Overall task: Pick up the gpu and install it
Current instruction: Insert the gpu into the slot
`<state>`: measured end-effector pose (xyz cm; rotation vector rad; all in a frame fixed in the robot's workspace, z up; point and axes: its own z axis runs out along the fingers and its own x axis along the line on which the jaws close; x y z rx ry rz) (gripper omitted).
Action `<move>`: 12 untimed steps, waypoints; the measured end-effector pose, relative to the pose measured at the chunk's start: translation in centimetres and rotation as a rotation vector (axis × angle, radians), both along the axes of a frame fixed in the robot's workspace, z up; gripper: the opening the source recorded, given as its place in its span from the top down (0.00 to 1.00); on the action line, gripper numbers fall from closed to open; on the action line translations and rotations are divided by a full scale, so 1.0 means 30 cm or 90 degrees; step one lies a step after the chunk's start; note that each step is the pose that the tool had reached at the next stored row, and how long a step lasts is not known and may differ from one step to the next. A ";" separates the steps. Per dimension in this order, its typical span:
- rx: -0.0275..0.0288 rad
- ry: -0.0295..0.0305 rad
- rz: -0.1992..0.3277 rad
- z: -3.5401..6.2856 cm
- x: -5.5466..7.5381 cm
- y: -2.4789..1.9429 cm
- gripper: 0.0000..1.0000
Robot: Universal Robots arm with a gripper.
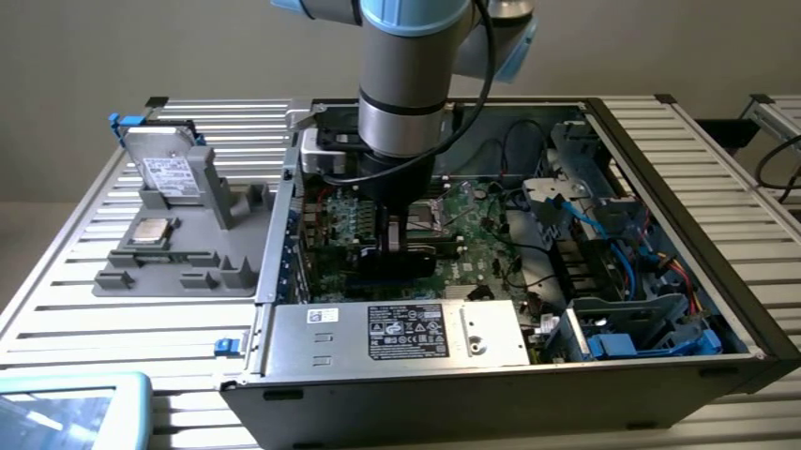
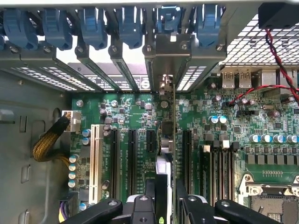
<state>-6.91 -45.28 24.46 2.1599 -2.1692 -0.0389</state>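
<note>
A: Where's the gpu?

B: The thin card with the green circuit-board back stands on edge over the green motherboard, seen edge-on in the wrist view. Its silver metal bracket sits up at the rear wall of the open grey metal computer case, among the row of blue plastic slot clips.

A: And the tool?

B: The black two-fingered gripper is pinching the card's near end, one finger on each face. In the exterior view the gripper hangs straight down from the grey and light-blue arm into the case, near its middle.

A: What flanks the card?

B: Long black expansion slots on both sides, and a white slot further off, beside a braided yellow cable.

A: Beyond that?

B: A silver power supply with a black label lies along the case's near edge. On the slatted aluminium table, by the case at the exterior view's left, a grey plastic holder carries a grey drive with a white sticker.
</note>
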 end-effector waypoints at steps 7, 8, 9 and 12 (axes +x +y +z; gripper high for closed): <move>0.0000 -0.0005 0.001 0.000 -0.003 0.000 0.73; -0.0001 -0.0005 0.001 -0.001 -0.003 0.000 0.73; -0.0001 -0.0005 0.001 -0.001 -0.005 0.000 0.73; -0.0001 -0.0006 0.001 -0.001 -0.007 0.000 0.73</move>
